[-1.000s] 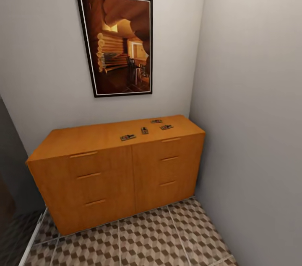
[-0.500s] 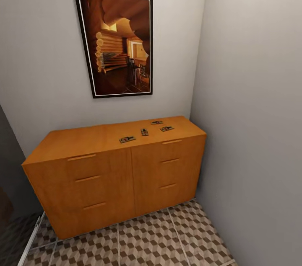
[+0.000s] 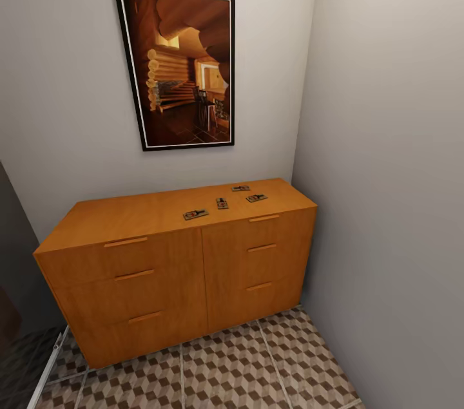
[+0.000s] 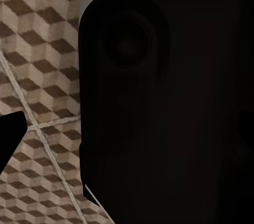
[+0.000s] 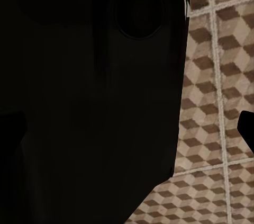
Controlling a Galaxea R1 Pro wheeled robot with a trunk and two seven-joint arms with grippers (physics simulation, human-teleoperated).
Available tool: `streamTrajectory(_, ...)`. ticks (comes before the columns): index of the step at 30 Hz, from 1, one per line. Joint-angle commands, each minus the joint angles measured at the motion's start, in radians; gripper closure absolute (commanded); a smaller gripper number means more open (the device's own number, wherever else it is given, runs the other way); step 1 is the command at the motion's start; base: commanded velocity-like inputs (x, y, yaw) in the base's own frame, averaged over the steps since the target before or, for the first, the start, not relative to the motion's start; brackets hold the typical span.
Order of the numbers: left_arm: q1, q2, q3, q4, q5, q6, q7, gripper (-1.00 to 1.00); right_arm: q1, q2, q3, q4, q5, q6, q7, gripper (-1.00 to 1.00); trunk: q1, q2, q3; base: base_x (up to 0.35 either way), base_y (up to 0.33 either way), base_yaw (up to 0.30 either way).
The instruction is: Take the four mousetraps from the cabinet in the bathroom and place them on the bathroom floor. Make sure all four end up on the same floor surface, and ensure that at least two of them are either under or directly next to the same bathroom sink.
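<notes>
- The four mousetraps (image 3: 196, 214) (image 3: 222, 203) (image 3: 240, 188) (image 3: 256, 197) lie on top of the orange-brown cabinet (image 3: 174, 280), toward its right half, apart from each other.
- The cabinet stands in a corner on the cube-patterned bathroom floor (image 3: 225, 370), under a framed picture (image 3: 180, 64).
- Both wrist views show a dark robot body over the tiles; I cannot tell how the fingers stand.

framed log-cabin picture (image 3: 182, 64), pale grey walls (image 3: 386, 125)

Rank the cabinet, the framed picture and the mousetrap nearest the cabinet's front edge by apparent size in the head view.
1. The cabinet, largest.
2. The framed picture, though it hangs farther back, so its true size is unsure.
3. The front mousetrap, by far the smallest.
</notes>
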Motion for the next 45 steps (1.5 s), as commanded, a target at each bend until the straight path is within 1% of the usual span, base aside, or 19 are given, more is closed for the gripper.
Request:
streamTrajectory(1, 0.0, 0.0, 0.0, 0.0, 0.003, -0.003, 0.0, -1.0, 0.0, 0.0, 0.0, 0.0, 0.001, 0.0, 0.0, -1.0, 0.0, 0.0, -0.001, 0.0, 0.0, 0.0)
streamTrajectory(30, 0.0, 0.001, 0.0, 0.0, 0.003, -0.003, 0.0, -1.0, 0.0, 0.0, 0.0, 0.0, 0.001, 0.0, 0.0, -1.0, 0.0, 0.0, -0.001, 0.002, 0.0, 0.0)
streamTrajectory(45, 0.0, 0.0, 0.0, 0.0, 0.003, -0.003, 0.0, -1.0, 0.0, 0.0, 0.0, 0.0, 0.001, 0.0, 0.0, -1.0, 0.0, 0.0, -0.001, 0.139, 0.0, 0.0)
